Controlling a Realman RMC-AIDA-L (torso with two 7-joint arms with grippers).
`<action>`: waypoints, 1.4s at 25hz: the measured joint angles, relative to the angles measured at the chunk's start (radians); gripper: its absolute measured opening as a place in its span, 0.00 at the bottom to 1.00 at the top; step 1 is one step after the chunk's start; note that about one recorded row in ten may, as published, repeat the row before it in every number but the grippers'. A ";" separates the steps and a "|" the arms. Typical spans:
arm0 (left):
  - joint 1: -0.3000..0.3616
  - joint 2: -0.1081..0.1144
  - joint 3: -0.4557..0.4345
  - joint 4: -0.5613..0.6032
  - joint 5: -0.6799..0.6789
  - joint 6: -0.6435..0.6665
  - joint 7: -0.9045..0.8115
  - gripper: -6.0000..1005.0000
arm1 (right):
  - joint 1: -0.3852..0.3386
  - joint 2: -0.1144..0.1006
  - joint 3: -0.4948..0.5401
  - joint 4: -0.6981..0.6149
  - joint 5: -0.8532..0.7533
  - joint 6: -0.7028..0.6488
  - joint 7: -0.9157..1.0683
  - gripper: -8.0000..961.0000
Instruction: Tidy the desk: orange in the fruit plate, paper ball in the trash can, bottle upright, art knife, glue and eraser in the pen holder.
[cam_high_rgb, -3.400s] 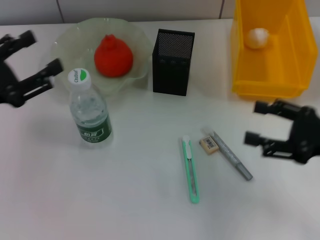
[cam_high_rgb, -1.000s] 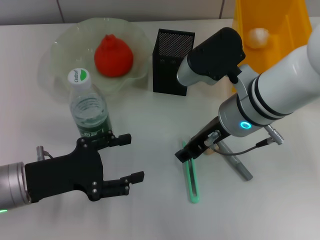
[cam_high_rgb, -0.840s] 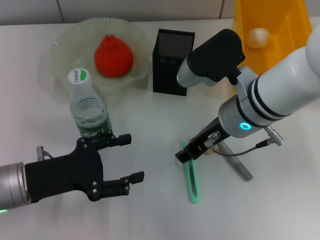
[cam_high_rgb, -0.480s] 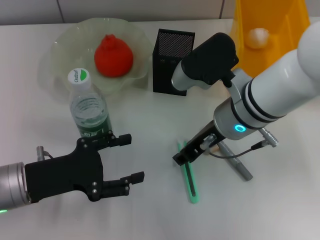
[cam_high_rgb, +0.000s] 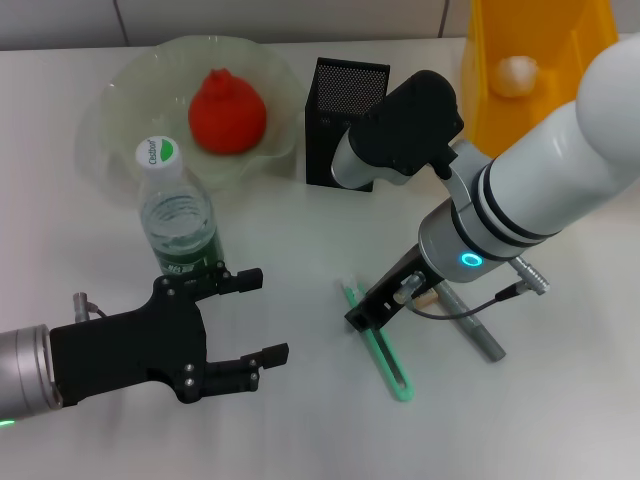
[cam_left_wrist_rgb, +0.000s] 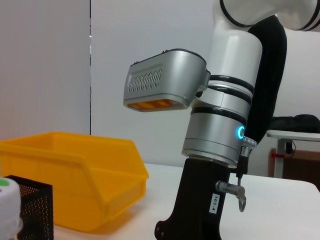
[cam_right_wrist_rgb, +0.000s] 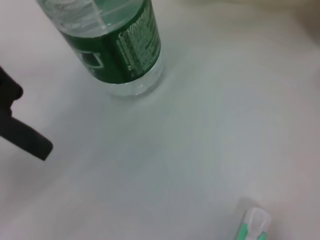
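Observation:
The orange lies in the pale green fruit plate. A bottle with a green label stands upright in front of the plate, also seen as bottle. The paper ball rests in the yellow trash can. The green art knife lies tilted on the table, and my right gripper is down at its upper end; knife tip. The grey glue stick lies beside it, and the eraser is mostly hidden. My left gripper hovers open near the front left.
The black mesh pen holder stands behind the right arm, between plate and trash can. In the left wrist view the right arm fills the middle, with the trash can to its left. White table shows in front.
My right gripper has shifted slightly left, and the art knife's upper end has swung left with it, leaving the knife tilted. The left arm has moved down and sideways.

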 joint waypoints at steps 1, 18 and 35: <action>0.000 0.000 0.000 0.000 0.000 0.000 0.000 0.81 | 0.000 0.000 0.000 -0.001 0.000 0.000 0.000 0.40; 0.000 0.001 0.000 -0.010 0.000 0.019 0.000 0.81 | -0.069 -0.007 0.039 -0.161 -0.005 -0.031 -0.008 0.18; 0.006 0.001 0.010 -0.012 0.002 0.024 0.001 0.81 | -0.369 -0.007 0.488 -0.181 0.930 0.304 -1.076 0.21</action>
